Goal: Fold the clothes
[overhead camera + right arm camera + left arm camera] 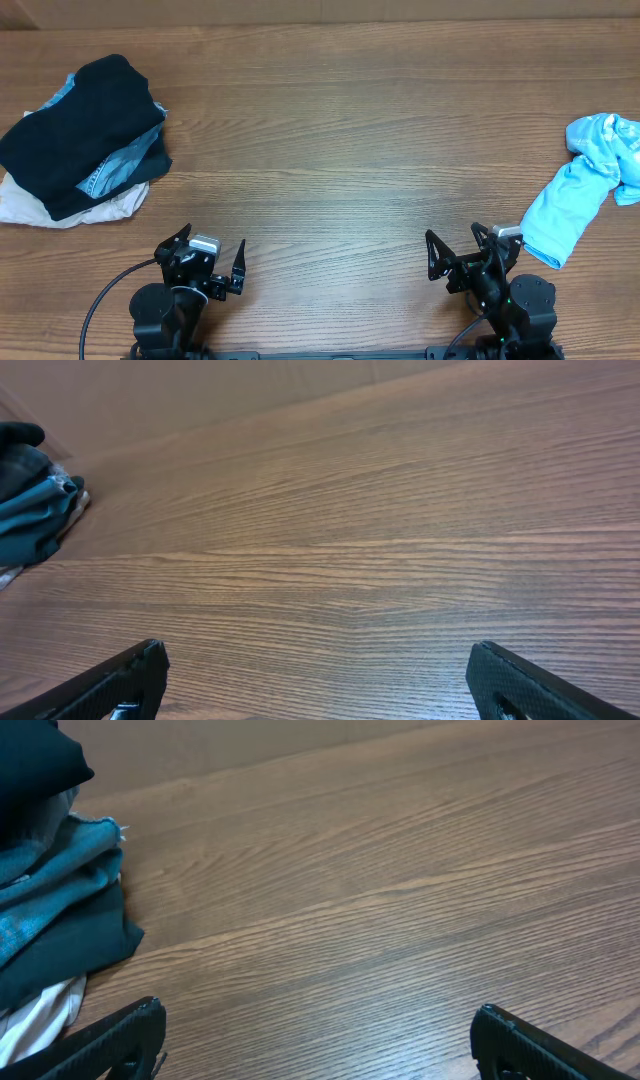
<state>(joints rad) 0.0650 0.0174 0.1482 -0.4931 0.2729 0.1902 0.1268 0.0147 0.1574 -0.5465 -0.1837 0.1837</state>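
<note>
A light sky-blue T-shirt point(585, 190) lies crumpled at the table's right edge. A pile of folded clothes sits at the far left: a black garment point(75, 125) on top, a denim-blue one point(110, 172) under it, a cream one point(60, 208) at the bottom. The pile also shows in the left wrist view point(50, 910) and small in the right wrist view point(30, 500). My left gripper point(212, 258) is open and empty near the front edge, right of the pile. My right gripper point(456, 251) is open and empty, just left of the T-shirt's lower end.
The wooden table point(330, 140) stretches between the pile and the T-shirt. Its front edge runs just behind the two arm bases. A black cable point(100, 300) trails from the left arm.
</note>
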